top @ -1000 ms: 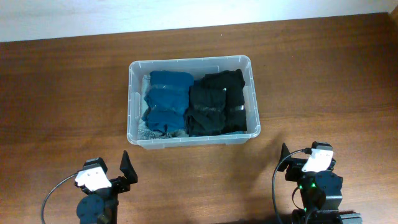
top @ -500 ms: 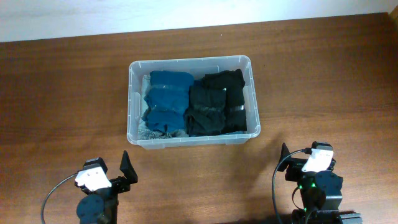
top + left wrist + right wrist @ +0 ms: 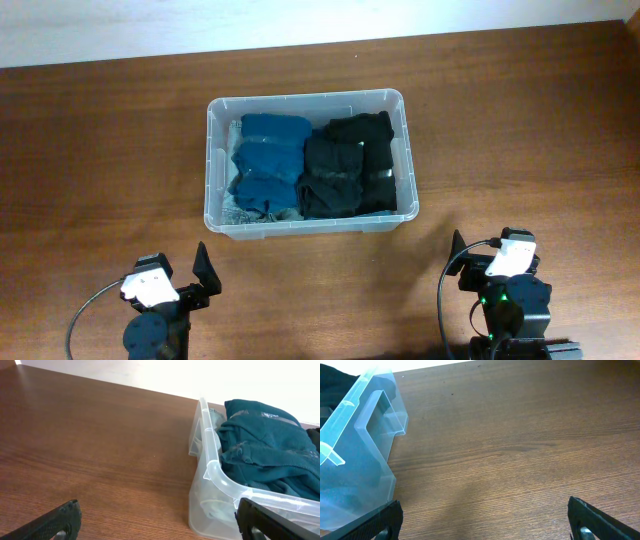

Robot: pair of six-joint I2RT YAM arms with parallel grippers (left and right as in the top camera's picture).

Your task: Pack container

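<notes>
Wood surface (image 3: 100, 130), container (image 3: 312, 226) centred.
Blue clothes (image 3: 268, 165) beside black clothes (image 3: 345, 165) inside; left jaws, right jaws released, empty, well apart from it.

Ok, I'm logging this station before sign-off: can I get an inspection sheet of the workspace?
Surface: brown wooden table, grain visible.
Job's things: clear rectangular plastic container, holding folded blue clothes beside folded black clothes.
Clutter: nothing seen.
Grippers: left gripper and right gripper both open, empty, short of the container.
Cables: left arm's black cable looped; right arm's black cable arched.
Surroundings: pale wall strip beyond the table's far edge.
</notes>
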